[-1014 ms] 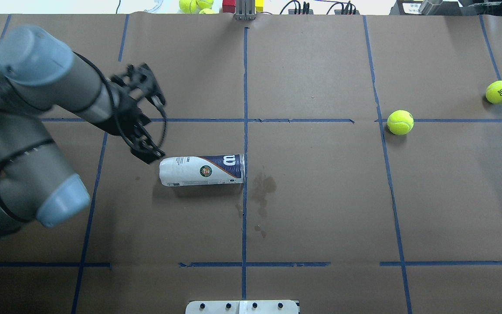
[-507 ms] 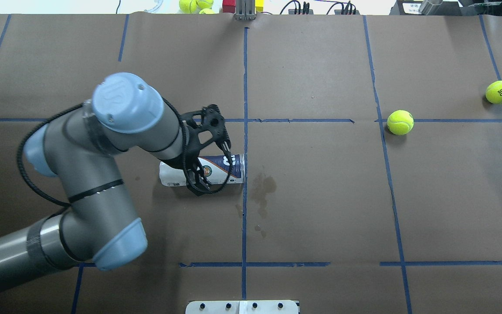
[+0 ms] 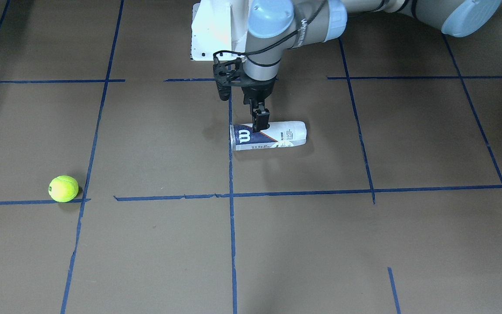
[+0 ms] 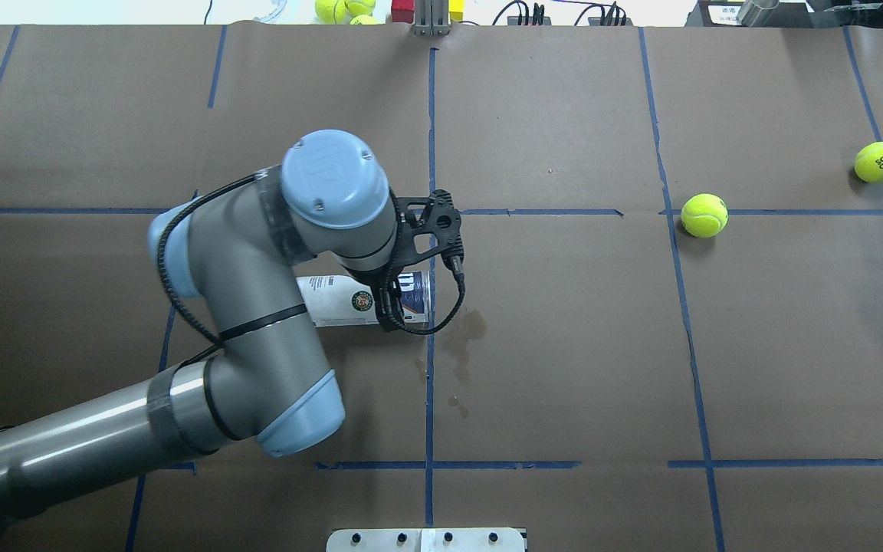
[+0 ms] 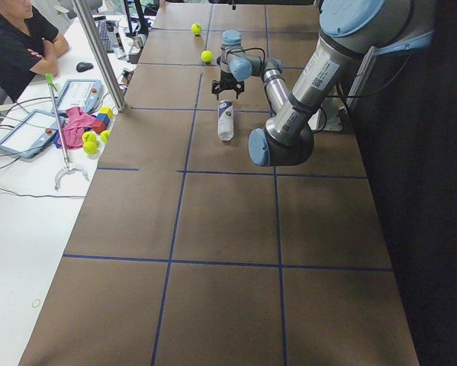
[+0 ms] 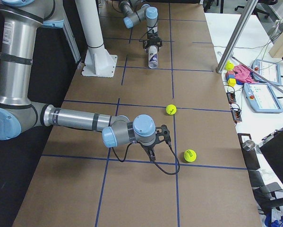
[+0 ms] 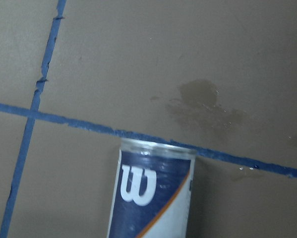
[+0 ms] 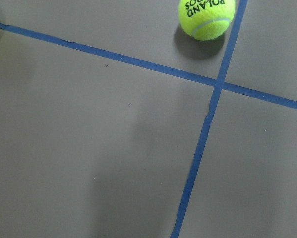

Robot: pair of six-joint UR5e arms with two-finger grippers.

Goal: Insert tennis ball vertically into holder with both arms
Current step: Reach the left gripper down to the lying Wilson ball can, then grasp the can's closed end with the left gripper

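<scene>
The holder (image 4: 342,300), a clear can with a navy and white "W" label, lies on its side near the table's middle, open end to the right. It also shows in the front view (image 3: 277,136) and the left wrist view (image 7: 153,198). My left gripper (image 4: 405,297) points down over the can's labelled open end (image 3: 260,124), looks open and holds nothing. Two tennis balls (image 4: 704,215) (image 4: 879,162) rest on the table at the right. My right gripper (image 6: 151,152) shows only in the right side view, low beside the lettered ball (image 6: 190,155); it is empty, but I cannot tell whether it is open.
A dark wet stain (image 4: 464,326) lies just right of the can's mouth. The white pedestal base (image 3: 211,30) stands at the near edge. Spare balls and coloured blocks (image 4: 346,9) lie beyond the far edge. An operator (image 5: 18,46) sits at the side desk.
My left arm has swung right. Its gripper went from left of the can's closed end to over its labelled open end. The can and balls have stayed put.
</scene>
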